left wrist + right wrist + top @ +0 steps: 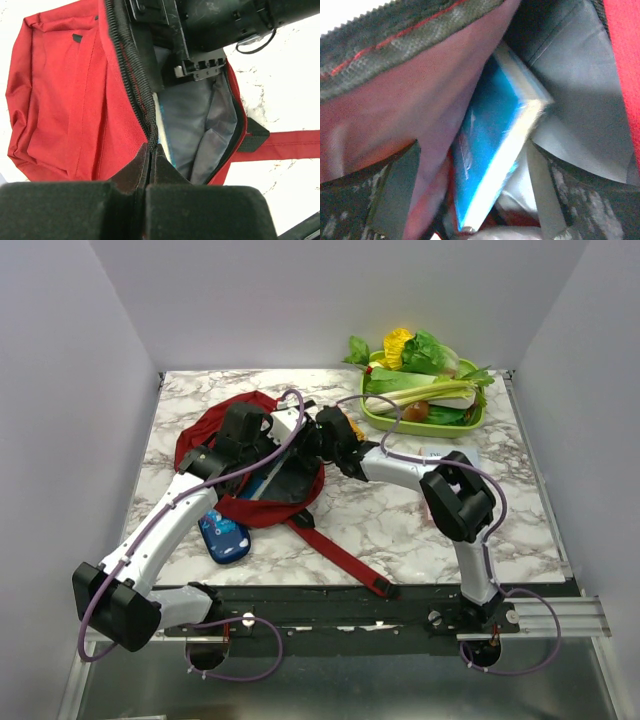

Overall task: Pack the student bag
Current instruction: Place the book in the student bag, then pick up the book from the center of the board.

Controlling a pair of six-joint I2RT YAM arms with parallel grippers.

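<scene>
Big dark red fabric backpack is lying open on the white marble tabletop, a bit left of centre. Left gripper is pinching the backpack's zipper rim. Right gripper is down inside by the grey lining, fingers spread either side of a thin blue book with white pages. Small blue pencil case sits just beside the backpack, near side.

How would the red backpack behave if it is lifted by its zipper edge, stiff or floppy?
Probably floppy: the student bag is wrinkled soft fabric, and its rim folds where the left gripper pinches it. It would likely sag instead of keeping shape. The blue book inside may add weight and slide toward the low side.
</scene>
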